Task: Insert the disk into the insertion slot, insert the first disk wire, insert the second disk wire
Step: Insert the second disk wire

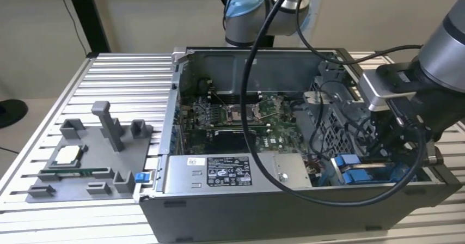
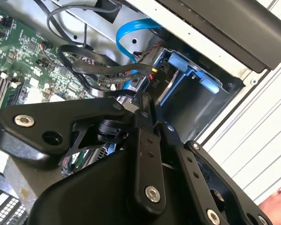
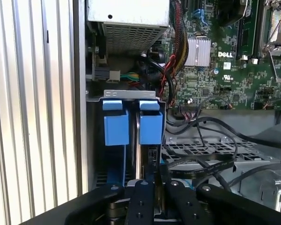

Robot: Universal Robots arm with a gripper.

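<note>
My gripper (image 3: 155,182) (image 2: 145,101) reaches down into the open computer case at the exterior view's right, under the arm's wrist (image 1: 396,86). Its fingers are pressed together on a flat black wire connector (image 2: 155,84) (image 3: 153,157) with red and yellow leads. The connector stands at the mouth of the insertion slot (image 3: 92,150) (image 2: 192,108) (image 1: 367,170), a grey metal bay. Two bright blue tabs (image 3: 116,126) (image 3: 151,126) sit side by side at that mouth, and the connector lies against the second one. The disk's silver edge shows between the tabs.
The grey labelled power-supply box (image 1: 225,170) (image 3: 129,28) sits beside the bay. The green motherboard (image 1: 240,119) (image 3: 225,70) lies beyond it. Black cables (image 3: 201,154) (image 2: 103,70) and a blue cable (image 2: 131,37) cross close to the gripper. A grey parts fixture (image 1: 87,157) stands on the slatted table.
</note>
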